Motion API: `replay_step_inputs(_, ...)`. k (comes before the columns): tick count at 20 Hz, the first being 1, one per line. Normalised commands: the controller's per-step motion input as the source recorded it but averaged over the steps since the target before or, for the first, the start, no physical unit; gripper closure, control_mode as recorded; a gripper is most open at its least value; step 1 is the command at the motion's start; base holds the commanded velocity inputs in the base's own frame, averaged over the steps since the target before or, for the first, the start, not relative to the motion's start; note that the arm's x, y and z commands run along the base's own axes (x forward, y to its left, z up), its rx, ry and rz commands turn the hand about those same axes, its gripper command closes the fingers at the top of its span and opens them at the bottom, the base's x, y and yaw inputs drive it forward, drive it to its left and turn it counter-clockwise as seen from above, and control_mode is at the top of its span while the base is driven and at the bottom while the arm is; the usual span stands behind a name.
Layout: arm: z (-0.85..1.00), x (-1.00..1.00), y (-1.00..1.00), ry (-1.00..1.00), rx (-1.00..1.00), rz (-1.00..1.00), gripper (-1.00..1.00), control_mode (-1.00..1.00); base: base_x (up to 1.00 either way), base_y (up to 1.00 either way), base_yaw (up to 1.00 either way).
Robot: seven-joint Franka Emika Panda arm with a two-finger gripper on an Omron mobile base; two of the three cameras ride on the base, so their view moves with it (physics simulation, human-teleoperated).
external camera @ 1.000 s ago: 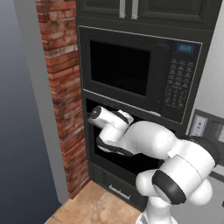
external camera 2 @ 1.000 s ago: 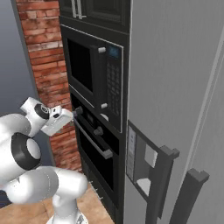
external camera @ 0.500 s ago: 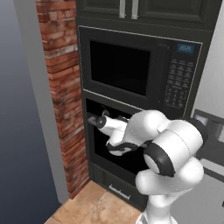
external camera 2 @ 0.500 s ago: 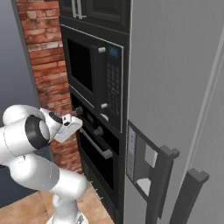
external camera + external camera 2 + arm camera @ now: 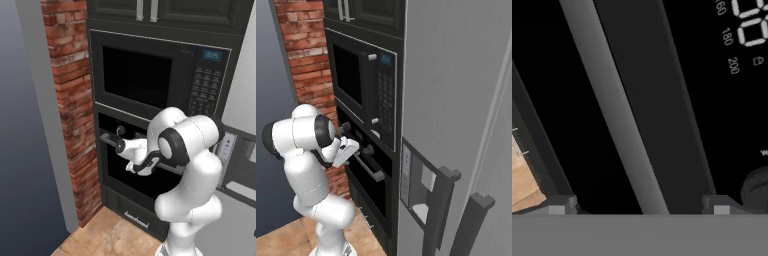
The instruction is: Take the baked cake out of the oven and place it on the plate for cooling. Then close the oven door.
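Note:
The black oven [image 5: 134,172] sits below the microwave, and its drop-down oven door [image 5: 370,186] is shut. A long grey bar handle [image 5: 165,167] runs across the door's top, under a round knob [image 5: 120,131]. My gripper [image 5: 118,146] is near the handle's middle. In the hand view the handle [image 5: 619,115] runs diagonally between my two fingertips [image 5: 560,204], which stand apart on either side of it, so the gripper [image 5: 639,206] is open around the bar. The oven's display digits [image 5: 752,25] glow at the upper right. The cake and the plate are out of view.
A black microwave [image 5: 150,80] with a keypad [image 5: 204,92] sits above the oven. A red brick pillar [image 5: 70,100] stands at the left. A grey fridge [image 5: 456,125] with a dispenser [image 5: 423,197] is on the right. Tan floor tiles [image 5: 115,237] lie below.
The arm has folded in closer to the oven and the hand has dropped a little, bringing its open fingers up to the middle part of the door handle.

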Motion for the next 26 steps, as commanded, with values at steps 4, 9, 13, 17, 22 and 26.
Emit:
replay_step_inputs(4, -0.38, 0.46, -0.08, 0.00, -0.05, 0.00, -1.00, -1.00, 0.00, 0.00, 0.00)
replay_step_inputs(9, -0.45, 0.39, -0.08, 0.00, -0.04, 0.00, -1.00, -1.00, 0.00, 0.00, 0.00)
replay_step_inputs(13, -0.45, 0.24, -0.05, 0.00, -0.02, 0.00, 1.00, -1.00, 0.00, 0.00, 0.00)
replay_step_inputs(17, -0.43, 0.04, 0.00, 0.02, 0.00, 0.02, 1.00, -1.00, 0.00, 0.00, 0.00)
replay_step_inputs(22, -0.61, -0.31, 0.42, 0.14, 0.00, 0.08, 1.00, -1.00, 0.00, 0.00, 0.00)
replay_step_inputs(26, -0.72, -0.66, 0.78, 0.19, 0.00, 0.11, 1.00, -1.00, 0.00, 0.00, 0.00)
